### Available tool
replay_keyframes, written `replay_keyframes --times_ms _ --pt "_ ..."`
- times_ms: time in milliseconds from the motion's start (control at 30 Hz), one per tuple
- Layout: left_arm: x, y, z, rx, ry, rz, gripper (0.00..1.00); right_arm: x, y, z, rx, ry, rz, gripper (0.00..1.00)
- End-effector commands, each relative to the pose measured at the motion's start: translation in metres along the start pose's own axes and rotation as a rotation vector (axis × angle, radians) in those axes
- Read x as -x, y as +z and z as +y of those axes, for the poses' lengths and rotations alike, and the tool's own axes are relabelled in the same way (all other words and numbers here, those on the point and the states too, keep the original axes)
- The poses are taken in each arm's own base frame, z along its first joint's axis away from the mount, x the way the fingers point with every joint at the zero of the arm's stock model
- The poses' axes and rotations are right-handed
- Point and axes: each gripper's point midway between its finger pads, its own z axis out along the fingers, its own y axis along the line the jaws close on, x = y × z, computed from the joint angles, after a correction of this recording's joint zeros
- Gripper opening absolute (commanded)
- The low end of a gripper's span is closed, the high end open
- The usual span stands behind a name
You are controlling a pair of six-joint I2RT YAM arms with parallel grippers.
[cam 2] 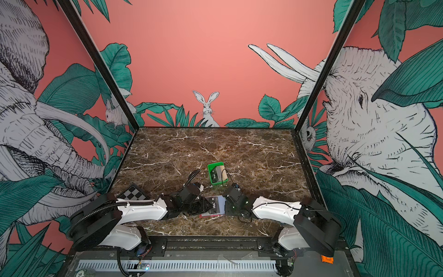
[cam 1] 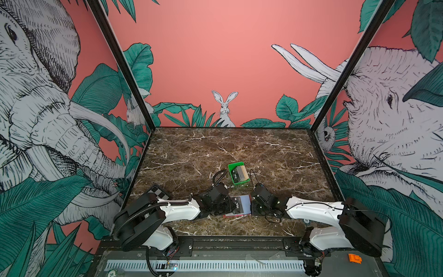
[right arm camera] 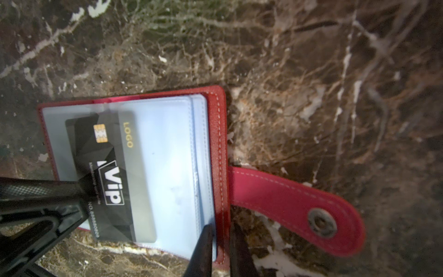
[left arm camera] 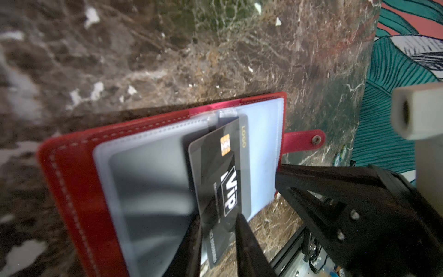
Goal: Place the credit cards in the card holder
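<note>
Near edge of the desk, centre: holder lies open and flat between my two tools. One VIP card sits on its right page. The long edge with the LOGO strip is tucked under the clear pocket film, and the rest is out in the open, a bit skewed.

Left tool: jaws a small gap apart, straddling the card's near end. One fingertip touches the card face. No clamp that I can see, so I call it loosely open, holding nothing.

Right tool: closed down on the holder's right edge by its near corner, cover and pages pinched between the jaws, just beside the snap tab. Tab lies flat on the desk, unfastened.

Tray stands just beyond the holder, with more cards upright in it.

Step, my read: seating this one card in the pocket, begun but not done.

Next move: left tool nudges the exposed long edge rightward, low and flat, until the card is fully under the film. That needs the right tool's pinch so the holder can't slide. It also needs the card squared up first, since a skewed corner could catch on the pocket seam or lift the film. Then to the tray for another card.
</note>
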Motion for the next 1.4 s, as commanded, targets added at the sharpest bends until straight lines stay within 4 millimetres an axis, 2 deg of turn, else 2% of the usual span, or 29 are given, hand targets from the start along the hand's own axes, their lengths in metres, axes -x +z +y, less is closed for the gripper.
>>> replay_keyframes --times_ms 0,200,367,1033,1200,1367 --pt "-0.007 0.002 0.030 0.134 0.015 0.020 0.22 -0.015 0.006 -0.016 -0.069 -0.022 0.051 0.14" --pt "-0.010 0.012 0.027 0.126 0.018 0.051 0.14 -0.016 0.007 -0.016 -0.071 -0.022 0.053 0.13" --pt "-0.007 0.015 0.018 0.118 0.044 0.061 0.19 -0.016 0.008 -0.016 -0.070 -0.019 0.053 0.13" --pt "-0.007 0.030 -0.018 -0.045 0.013 0.083 0.20 -0.016 0.009 -0.014 -0.063 -0.018 0.043 0.12" --pt "-0.008 0.026 -0.009 -0.005 0.025 0.078 0.22 -0.016 0.008 -0.013 -0.059 -0.020 0.041 0.12" --pt "-0.006 0.012 0.003 0.080 0.062 0.064 0.26 -0.017 0.008 -0.015 -0.063 -0.021 0.042 0.12"
